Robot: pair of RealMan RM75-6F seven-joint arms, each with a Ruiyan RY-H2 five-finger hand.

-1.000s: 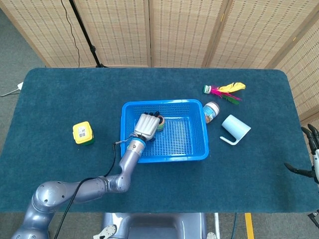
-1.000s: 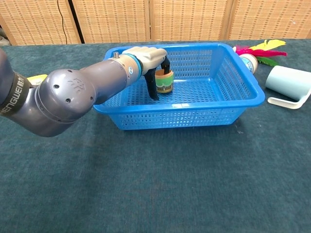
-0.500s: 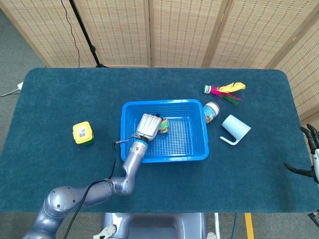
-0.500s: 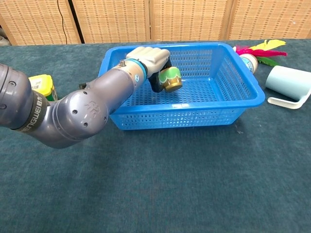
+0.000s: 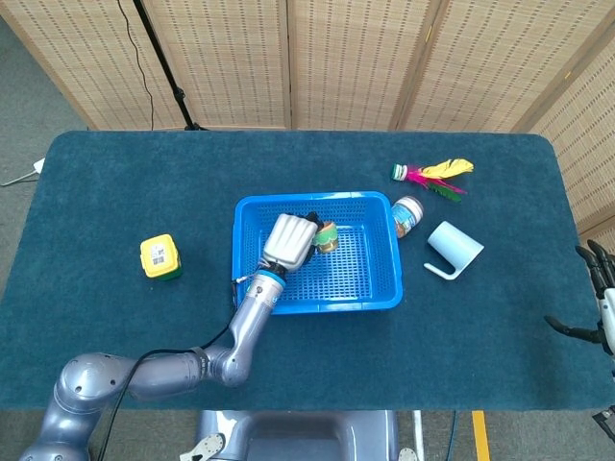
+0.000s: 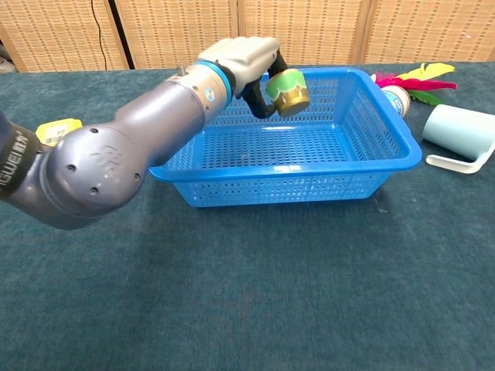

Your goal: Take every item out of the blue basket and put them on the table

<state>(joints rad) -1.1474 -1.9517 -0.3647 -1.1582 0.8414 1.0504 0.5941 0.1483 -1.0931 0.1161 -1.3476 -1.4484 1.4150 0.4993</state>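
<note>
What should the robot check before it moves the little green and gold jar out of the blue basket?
1. Left hand grips the small jar: ok.
2. Jar lifted above the floor of the blue basket: ok.
3. Jar upright: not ok, it is tilted.
4. Nothing else left in the basket: ok, only bare mesh shows.
5. Open table to the left, apart from the yellow box: ok.
6. Right hand out of the way at the table's edge: ok.

Even, bright overhead light is falling; shadows staying soft, no glare, both views reading sharp, approx. undistorted.
</note>
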